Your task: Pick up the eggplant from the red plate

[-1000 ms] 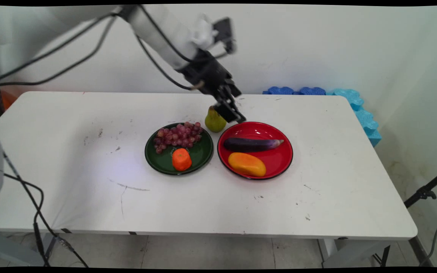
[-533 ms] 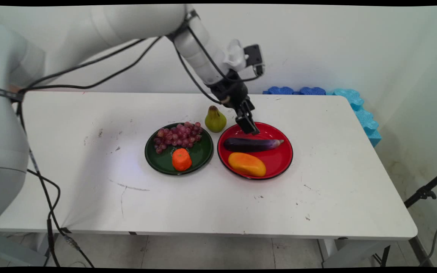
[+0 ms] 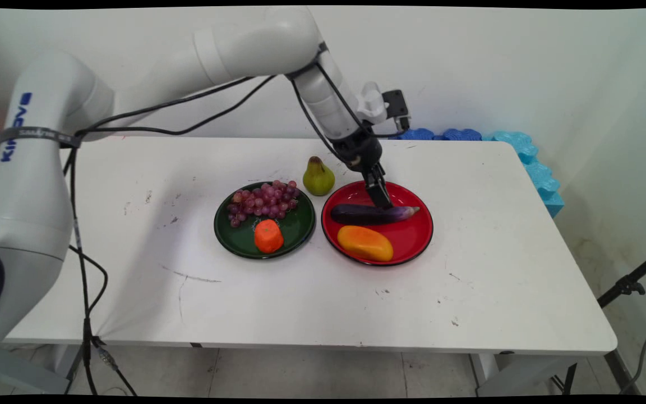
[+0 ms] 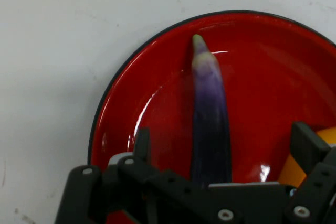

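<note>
Green plate (image 3: 295, 231) with grapes (image 3: 262, 202) and an orange piece (image 3: 268, 235) left of centre, pear (image 3: 318, 177) just above, gripper (image 3: 382, 201) spread open at centre, fingers (image 4: 142, 144) straddling the purple eggplant (image 3: 372, 214) directly beneath, red plate (image 3: 418, 235) holding eggplant and mango (image 3: 365, 243) right of centre

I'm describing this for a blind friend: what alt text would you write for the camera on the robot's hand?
A black gripper, fingers spread wide, straddles a purple eggplant lying on a red plate. An orange fruit peeks in at the right, partly hidden behind one finger, and the plate sits on a white table.
</note>
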`<state>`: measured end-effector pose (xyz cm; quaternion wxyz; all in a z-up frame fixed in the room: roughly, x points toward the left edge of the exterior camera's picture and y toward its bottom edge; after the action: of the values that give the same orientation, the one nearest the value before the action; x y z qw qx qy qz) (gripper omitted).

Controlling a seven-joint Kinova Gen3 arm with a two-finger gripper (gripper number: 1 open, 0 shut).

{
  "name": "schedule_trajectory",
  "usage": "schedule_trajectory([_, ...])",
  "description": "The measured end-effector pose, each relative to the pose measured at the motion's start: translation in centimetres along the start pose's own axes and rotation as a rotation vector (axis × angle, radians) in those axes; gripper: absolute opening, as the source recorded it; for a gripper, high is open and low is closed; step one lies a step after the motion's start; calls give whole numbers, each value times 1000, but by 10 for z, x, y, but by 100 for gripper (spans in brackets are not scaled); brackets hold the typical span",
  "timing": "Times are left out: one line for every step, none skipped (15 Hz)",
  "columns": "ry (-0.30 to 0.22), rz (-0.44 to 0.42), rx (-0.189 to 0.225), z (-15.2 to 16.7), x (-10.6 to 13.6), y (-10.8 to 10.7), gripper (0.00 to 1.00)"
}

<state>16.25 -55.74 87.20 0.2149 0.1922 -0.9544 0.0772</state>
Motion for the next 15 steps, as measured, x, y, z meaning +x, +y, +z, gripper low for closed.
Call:
schedule_trajectory([-4,-2,-3,5,2,-2,100])
schedule_trajectory([-8,-4,-5,11,3,-4,100])
schedule_trajectory([-10,15,-19,21,14,1,100])
schedule_trajectory([-13,12,-21,25,15,-1,100])
schedule_trajectory([-17,5,-23,30,15,-3,100])
schedule_trajectory([-20,-2,-25,36,16,-5,100])
schedule_trajectory([-23,-9,-26,40,16,-7,100])
schedule_trajectory([-25,-17,-28,44,17,-9,100])
schedule_trajectory([-27,-25,-29,49,18,-10,100])
schedule_trajectory([-28,-31,-30,52,19,-11,100])
schedule_trajectory([-29,-37,-31,56,19,-12,100])
schedule_trajectory([-30,-43,-33,59,20,-13,100])
schedule_trajectory([-31,-47,-35,61,20,-13,100])
schedule_trajectory([-31,-49,-37,62,20,-13,100])
schedule_trajectory([-31,-50,-39,64,21,-12,100])
